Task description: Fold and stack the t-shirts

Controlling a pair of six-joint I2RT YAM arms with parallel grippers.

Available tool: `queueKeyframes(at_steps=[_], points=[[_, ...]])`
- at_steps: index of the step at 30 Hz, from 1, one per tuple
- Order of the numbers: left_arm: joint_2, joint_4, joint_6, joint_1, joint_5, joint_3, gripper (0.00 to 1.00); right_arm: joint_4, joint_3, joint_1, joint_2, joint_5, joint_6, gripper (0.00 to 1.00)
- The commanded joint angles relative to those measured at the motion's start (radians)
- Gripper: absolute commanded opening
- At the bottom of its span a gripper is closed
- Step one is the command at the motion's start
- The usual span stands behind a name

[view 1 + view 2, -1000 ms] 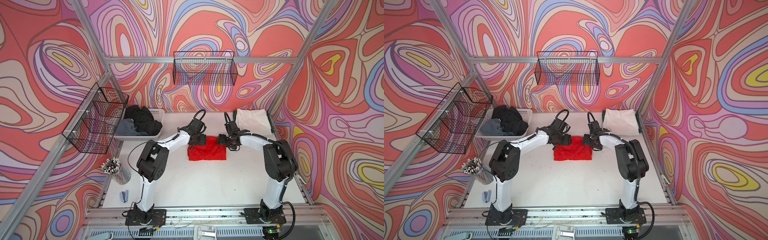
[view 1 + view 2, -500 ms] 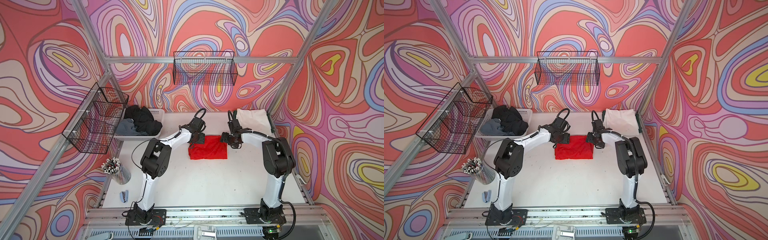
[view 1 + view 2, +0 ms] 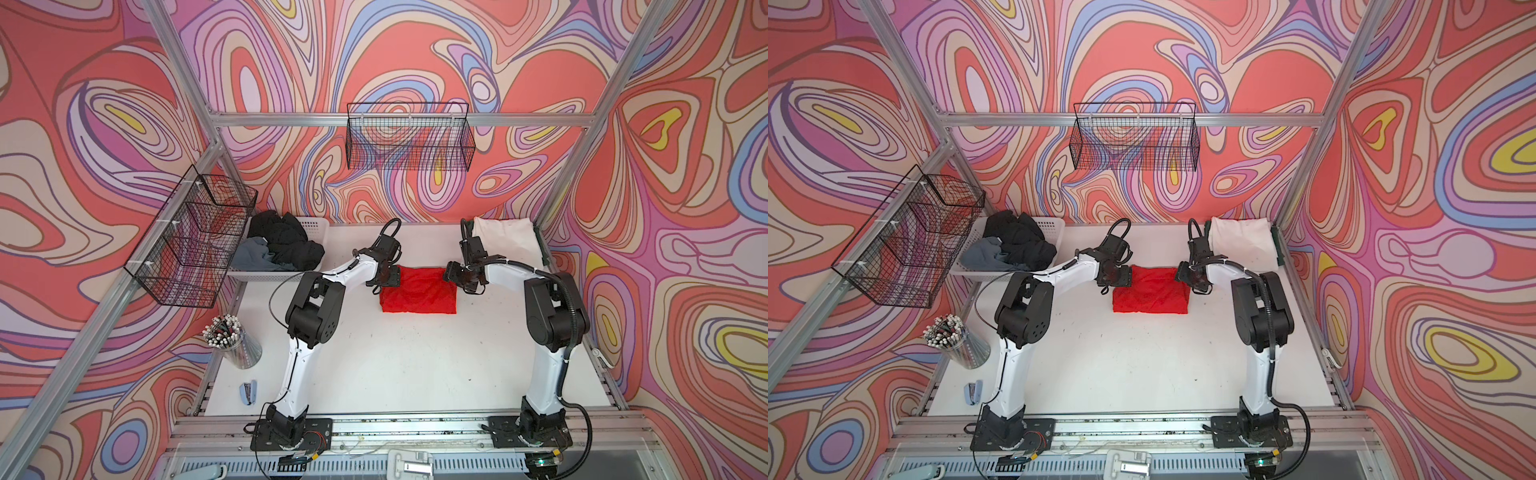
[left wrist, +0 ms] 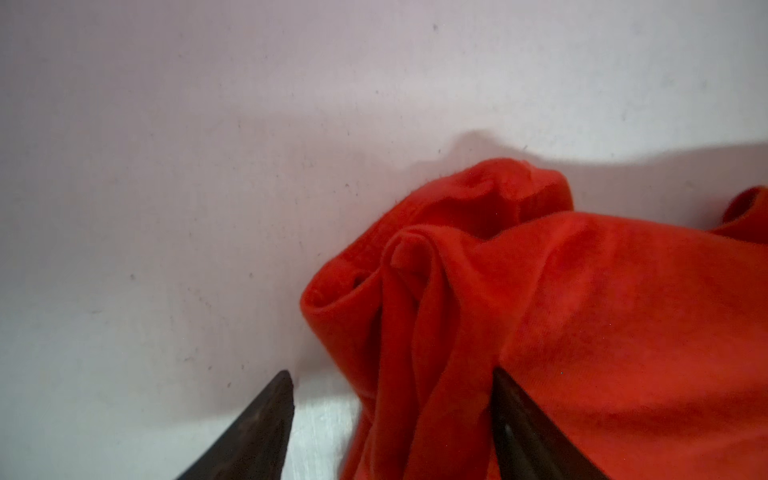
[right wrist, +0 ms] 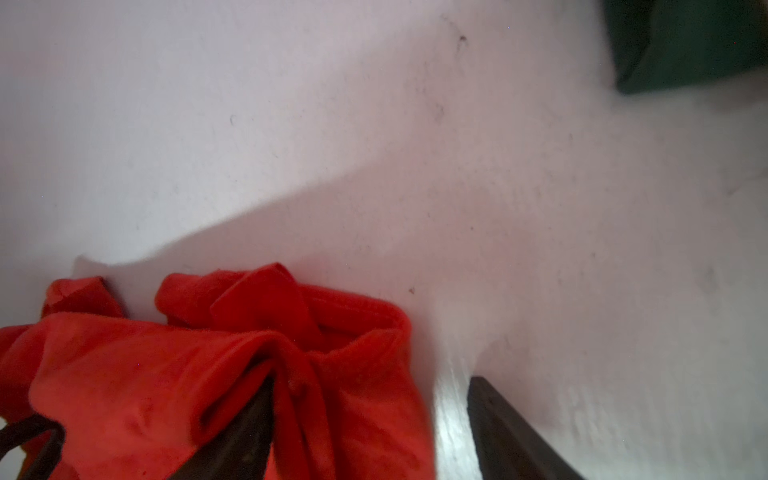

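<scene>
Left wrist view: left gripper (image 4: 390, 374) is down at the table (image 4: 166, 166) with its jaws apart, straddling a bunched corner of the red t-shirt (image 4: 582, 311). One finger sits on bare tabletop clear of the cloth, and the other leans on the fold. Nothing is pinched.

Right wrist view: right gripper (image 5: 370, 380) also has its jaws apart, around the other far corner. One finger is buried among the folds and the other is on bare table beside the hem. It has no grip yet.

Both top views: the red shirt (image 3: 417, 293) lies mid-table toward the back, folded into a compact rectangle with a gripper at each far corner. A folded white shirt (image 3: 505, 241) lies over a dark green one (image 5: 685, 41) in the far right corner. Black (image 3: 286, 245) and grey (image 3: 253, 255) shirts are heaped in the white basket (image 3: 316, 226) at far left.

Handling, my read: the shirt looks light, limp, several layers thick and slightly fuzzy, so probably not slippery. It will likely sag in the middle, and the fold may open if only the top layer is caught. Best to take both far corners at once, with each lower finger slid under the whole stack.
</scene>
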Motion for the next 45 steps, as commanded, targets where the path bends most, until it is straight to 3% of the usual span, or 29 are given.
queueKeyframes(at_steps=[1, 5, 15, 16, 29, 45], points=[[-0.011, -0.002, -0.011, 0.007, -0.013, -0.016, 0.73, 0.017, -0.034, -0.004, 0.037, -0.052, 0.032, 0.76], [-0.024, -0.007, -0.003, 0.008, -0.017, -0.034, 0.74, 0.061, -0.083, -0.004, 0.034, -0.088, 0.059, 0.69], [-0.076, 0.020, 0.005, 0.025, -0.032, -0.110, 0.79, 0.116, -0.107, -0.005, 0.035, -0.098, 0.066, 0.02], [-0.083, 0.024, 0.006, 0.035, -0.037, -0.122, 0.79, 0.113, -0.097, -0.006, 0.035, -0.092, 0.059, 0.00], [-0.197, 0.003, 0.023, 0.108, -0.212, -0.239, 0.89, 0.028, 0.116, -0.027, 0.030, -0.062, -0.048, 0.00], [-0.329, 0.078, -0.036, 0.129, -0.116, -0.371, 0.89, -0.152, 0.442, -0.062, 0.091, -0.003, -0.168, 0.00]])
